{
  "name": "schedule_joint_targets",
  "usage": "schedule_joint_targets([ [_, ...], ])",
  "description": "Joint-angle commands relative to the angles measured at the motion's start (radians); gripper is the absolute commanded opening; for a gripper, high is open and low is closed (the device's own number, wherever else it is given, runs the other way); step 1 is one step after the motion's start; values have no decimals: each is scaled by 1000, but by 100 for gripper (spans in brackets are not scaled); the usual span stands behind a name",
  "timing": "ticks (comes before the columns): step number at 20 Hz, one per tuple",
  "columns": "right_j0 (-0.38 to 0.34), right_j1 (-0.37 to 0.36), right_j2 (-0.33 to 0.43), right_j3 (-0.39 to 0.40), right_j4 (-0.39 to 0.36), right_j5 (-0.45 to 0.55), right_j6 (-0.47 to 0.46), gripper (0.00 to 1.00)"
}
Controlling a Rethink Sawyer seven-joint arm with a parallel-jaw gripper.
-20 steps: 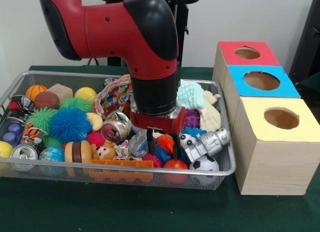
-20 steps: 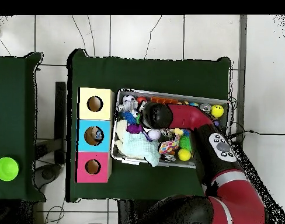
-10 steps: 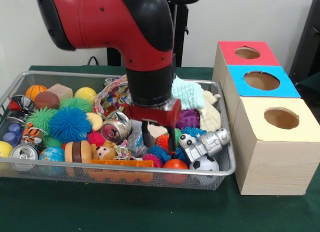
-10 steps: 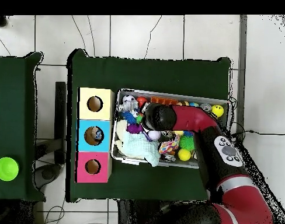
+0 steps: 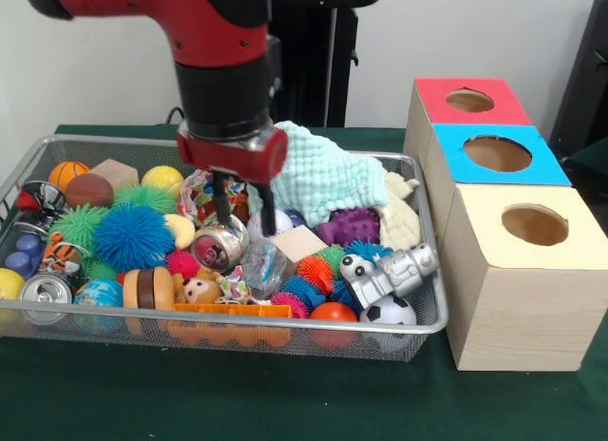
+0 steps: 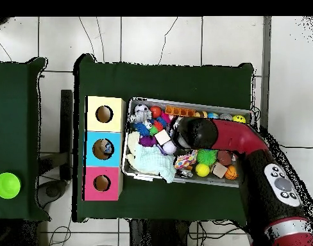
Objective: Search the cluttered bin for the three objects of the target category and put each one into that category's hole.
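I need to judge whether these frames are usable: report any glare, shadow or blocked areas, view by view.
Front view: evenly lit, glare only on the shiny can beneath the gripper; the arm hides part of the bin's back. Overhead view: the arm covers the bin's right part, and the gripper is hidden.

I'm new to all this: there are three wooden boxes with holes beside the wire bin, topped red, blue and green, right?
Nearly. The third box's top is yellow, not green; the front view shows it clearly, beside the blue and red ones next to the wire bin.
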Motion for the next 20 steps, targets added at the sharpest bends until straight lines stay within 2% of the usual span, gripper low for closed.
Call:
schedule_joint_targets([
  [1, -32, -1, 85, 40, -60, 87, -242, 100],
  [8, -22, 31, 79, 33, -88, 45, -220, 100],
  [20, -32, 64, 94, 26, -71, 65, -217, 100],
])
